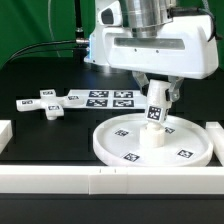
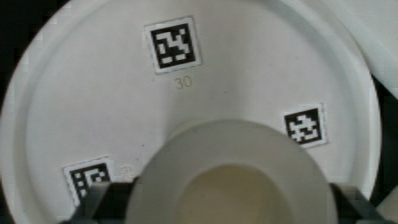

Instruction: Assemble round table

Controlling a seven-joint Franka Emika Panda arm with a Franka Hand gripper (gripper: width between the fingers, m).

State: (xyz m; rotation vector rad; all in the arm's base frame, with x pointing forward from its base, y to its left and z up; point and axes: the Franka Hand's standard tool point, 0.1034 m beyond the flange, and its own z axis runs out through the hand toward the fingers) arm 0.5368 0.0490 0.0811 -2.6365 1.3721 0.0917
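**Leg gripped at the disc's centre: handling and position**

My tool (image 1: 158, 100) is clenched on the leg (image 1: 154, 120). In the wrist view the leg's pale end (image 2: 222, 170) fills the gap between my two dark fingers (image 2: 111, 196), with nothing showing on either side. The leg stands nearly upright, leaning a little, with its lower end at the middle of the round disc (image 1: 105, 140). Neither view shows whether it touches the disc or hangs just clear of it.

Handling, by judgement:
- **Leg:** It is a short, stiff plastic cylinder, light and smooth-walled, so it is liable to slip or twist under a weak grip. Its curved side gives flat fingers only narrow contact.
- **Where to hold:** The hold is best taken high on the wall and squarely across the width. That leaves the lower end free to enter whatever seat the disc offers.
- **Disc:** It is broad, rimmed and rigid, and lies flat on the black table (image 1: 50, 140). Being light, it could slide or turn if I push sideways.

The cross-shaped piece (image 1: 45, 103) lies well apart from the tool, toward the exterior view's left, beside the marker board (image 1: 110, 98). White border rails (image 1: 100, 182) edge the table near the disc.
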